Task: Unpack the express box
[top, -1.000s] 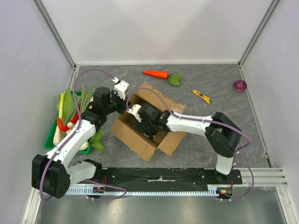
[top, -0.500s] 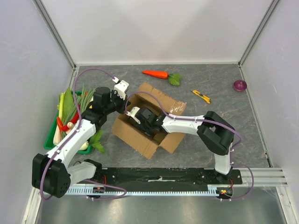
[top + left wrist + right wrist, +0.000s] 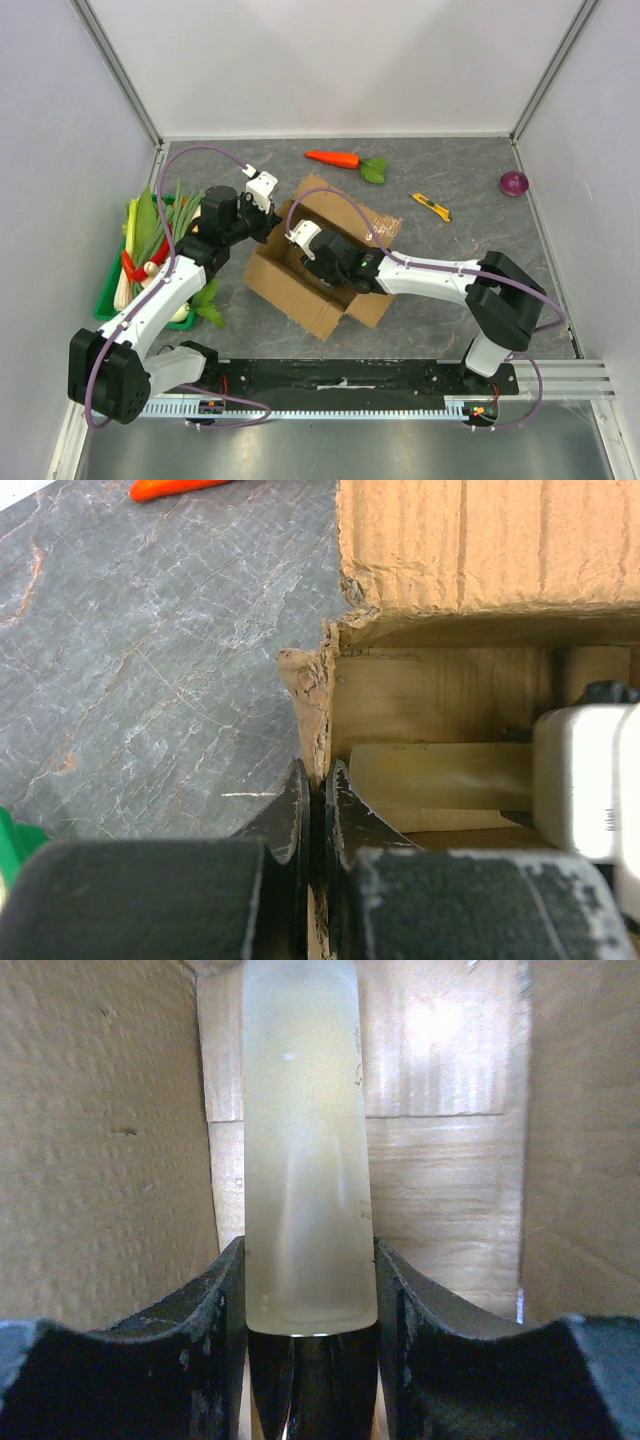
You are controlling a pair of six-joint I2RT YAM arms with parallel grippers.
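At the left pincer's [image 3: 318, 780] tips: the torn corner edge of the box [image 3: 480, 540] wall, tips together and pinching the cardboard. My read is that it was an anchor, so the box wouldn't slide or lift while the other arm pulled.

Right pincer [image 3: 310, 1252] was down inside the box, clamped on a pale frosted tube [image 3: 300, 1130]. Both pads sat flush on its sides, and the tube ran straight ahead of the tips. The grip was at the tube's near end, so it would likely droop or pivot on the lift.

Obstacles: cardboard walls stood close on either side of the right pincer, and the wall held by the left pincer stood just beside the tube. Tight exit; straight up looked the only clean path. An open flap [image 3: 300, 300] lay spread behind the right pincer and could snag the wrist.

Outside the box:
- carrot [image 3: 335, 158] ahead of the left pincer, well apart
- knife [image 3: 432, 207] and onion [image 3: 513, 183] well off to the right pincer's side
- tray [image 3: 108, 300] of vegetables behind the left pincer, beside its arm

None sat in the lift path.
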